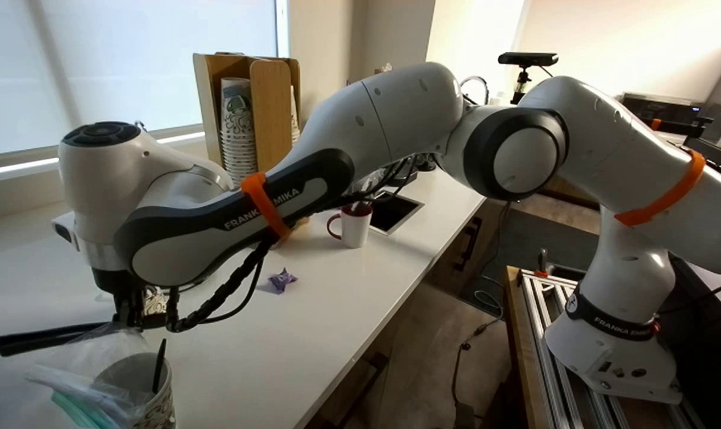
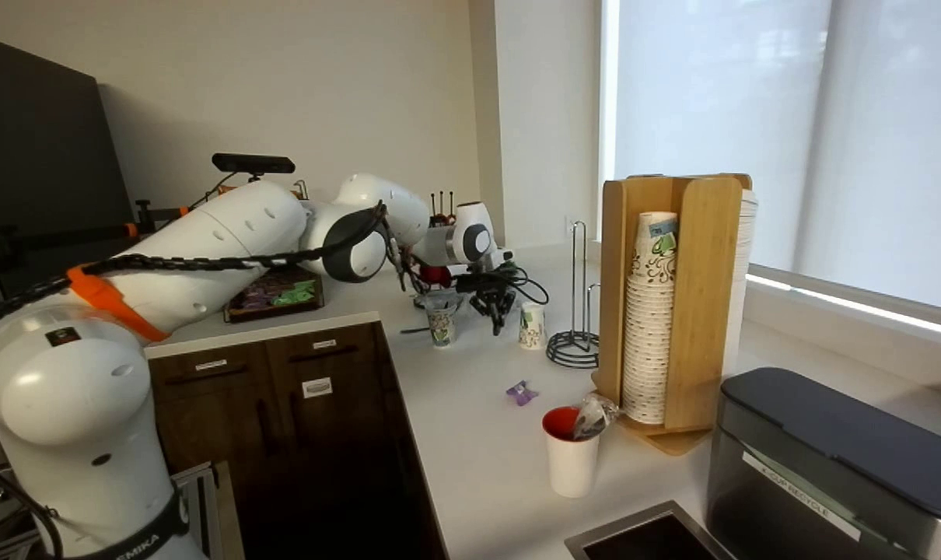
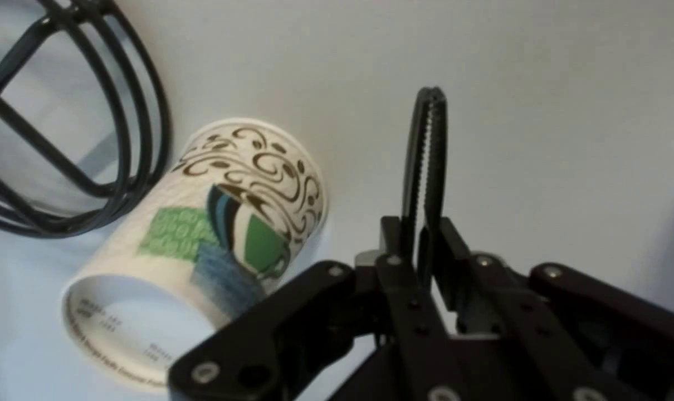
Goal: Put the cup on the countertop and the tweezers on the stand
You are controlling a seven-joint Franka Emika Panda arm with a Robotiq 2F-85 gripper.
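Bag-filled paper cup [image 1: 159,411] stands upright on desk [image 1: 265,357], prob. serving as holder for the plastic bag [image 1: 86,384]. Hand [image 3: 422,239] is clamped on tweezers [image 3: 438,167], one pad per side: grip across both arms presses them together, so tips nearly meet & project free. Whether tweezers touch desk can't be told. Upturned cup [image 3: 220,239] is on desk, resting on its wide rim, prob. for stability, just beside stand [image 3: 42,142]; contact btwn the two not confirmed. Stand's coiled base is prob. wide to resist tipping when tall rods take a load. Cup half of task looks done; rods carry no tweezers yet. Next req'd: transfer tweezers to stand w/out knocking upturned cup, est. light & easily displaced.
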